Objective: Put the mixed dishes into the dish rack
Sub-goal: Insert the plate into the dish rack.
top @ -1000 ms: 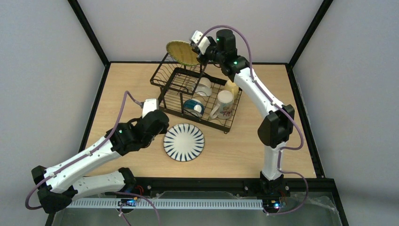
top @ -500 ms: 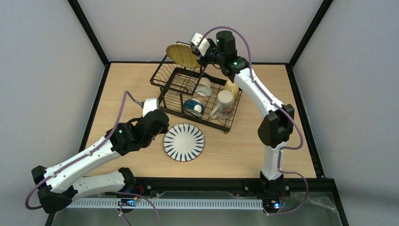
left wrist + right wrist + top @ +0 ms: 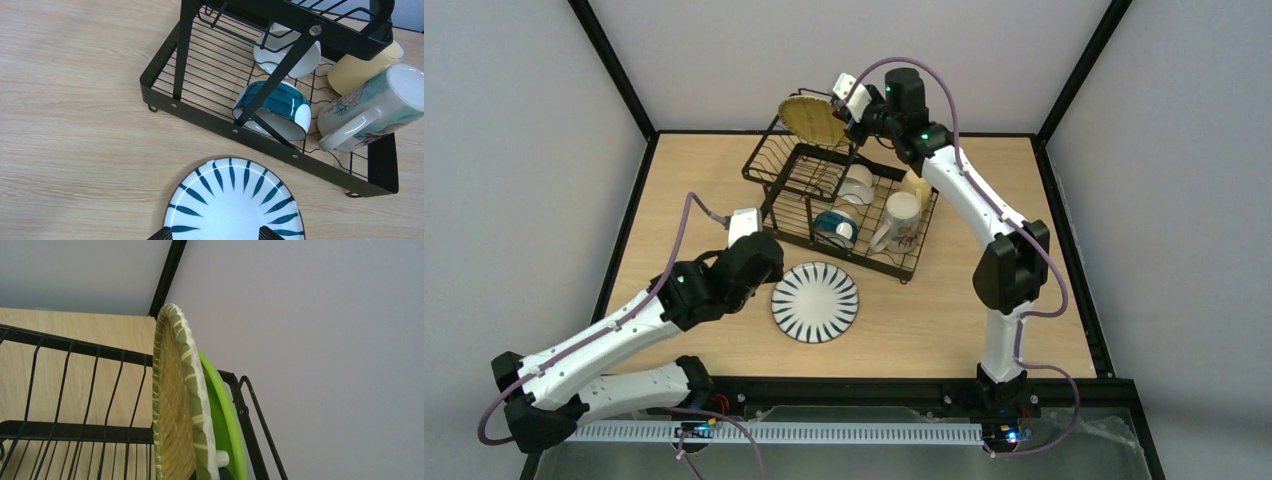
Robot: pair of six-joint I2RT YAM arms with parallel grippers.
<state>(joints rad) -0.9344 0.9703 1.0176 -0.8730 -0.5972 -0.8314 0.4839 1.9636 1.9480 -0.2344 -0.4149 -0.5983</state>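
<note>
My right gripper (image 3: 841, 107) is shut on the edge of a straw-coloured woven tray. It holds the tray on edge above the raised tier of the black wire dish rack (image 3: 864, 264). In the right wrist view the tray (image 3: 177, 405) stands upright over the rack wires (image 3: 75, 345), with a bright green rim behind it. A white plate with dark blue-green stripes (image 3: 815, 301) lies flat on the table. My left gripper (image 3: 215, 235) hovers open over its near edge (image 3: 234, 205).
The rack's lower tray (image 3: 210, 120) holds a white bowl (image 3: 287, 52), a blue-outside bowl (image 3: 274, 107), a yellow mug (image 3: 362, 70) and a cream printed mug (image 3: 372, 107). A black frame runs round the wooden table (image 3: 684, 190), with grey walls behind.
The right gripper has lowered the woven tray slightly above the raised tier. The left arm and the striped plate have not moved.
</note>
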